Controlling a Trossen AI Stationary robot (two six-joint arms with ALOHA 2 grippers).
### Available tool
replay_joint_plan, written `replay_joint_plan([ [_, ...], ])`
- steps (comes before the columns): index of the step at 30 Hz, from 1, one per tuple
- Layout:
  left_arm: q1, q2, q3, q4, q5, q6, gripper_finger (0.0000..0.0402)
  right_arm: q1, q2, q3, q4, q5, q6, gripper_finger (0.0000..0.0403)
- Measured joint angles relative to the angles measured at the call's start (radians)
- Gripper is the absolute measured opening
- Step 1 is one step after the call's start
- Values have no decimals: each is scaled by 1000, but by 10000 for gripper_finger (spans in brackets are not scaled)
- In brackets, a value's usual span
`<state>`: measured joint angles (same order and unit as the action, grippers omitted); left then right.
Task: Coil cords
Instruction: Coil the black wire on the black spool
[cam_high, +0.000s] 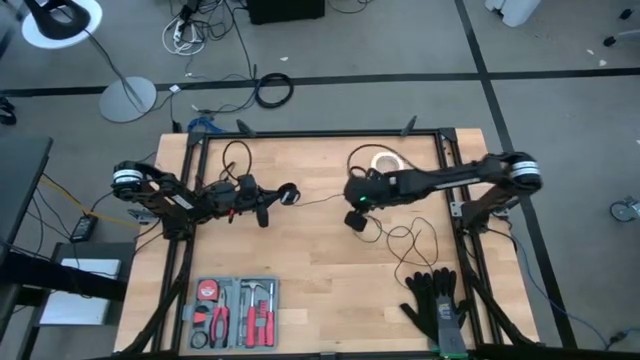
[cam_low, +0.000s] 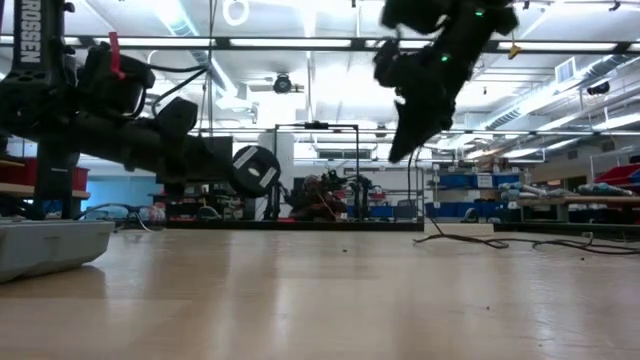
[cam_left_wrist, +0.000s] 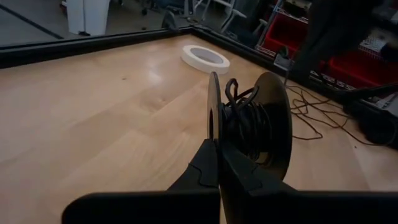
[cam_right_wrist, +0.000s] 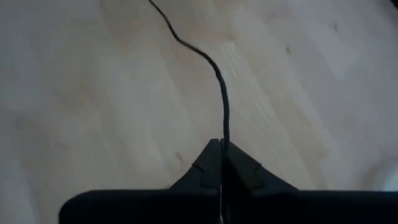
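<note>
The left gripper (cam_left_wrist: 219, 155) clamps the spool (cam_left_wrist: 249, 124), while the right gripper (cam_right_wrist: 221, 152), at its three o'clock, pinches the cord (cam_right_wrist: 214, 68) strung between them.

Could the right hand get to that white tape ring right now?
Probably not freely: the right hand is shut on the cord, though the white tape ring lies uncovered just beyond that arm.

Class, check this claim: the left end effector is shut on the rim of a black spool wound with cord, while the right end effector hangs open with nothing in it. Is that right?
Not quite. The right end effector is shut on the cord, as the right wrist view shows. The rest holds: the left end effector is shut on the spool.
</note>
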<state>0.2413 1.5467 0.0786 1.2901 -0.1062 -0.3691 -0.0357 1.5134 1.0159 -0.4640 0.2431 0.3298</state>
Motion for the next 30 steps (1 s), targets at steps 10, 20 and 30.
replay_joint_plan([
  [10,-27,0,19,-12,-11,96,0,-68,-211,-542,810,-108,85,0],
  [20,-48,0,20,-102,-47,105,0,-116,-401,-760,984,74,233,0],
  [30,-48,0,19,-114,-73,107,0,-117,-487,-807,967,16,323,2],
])
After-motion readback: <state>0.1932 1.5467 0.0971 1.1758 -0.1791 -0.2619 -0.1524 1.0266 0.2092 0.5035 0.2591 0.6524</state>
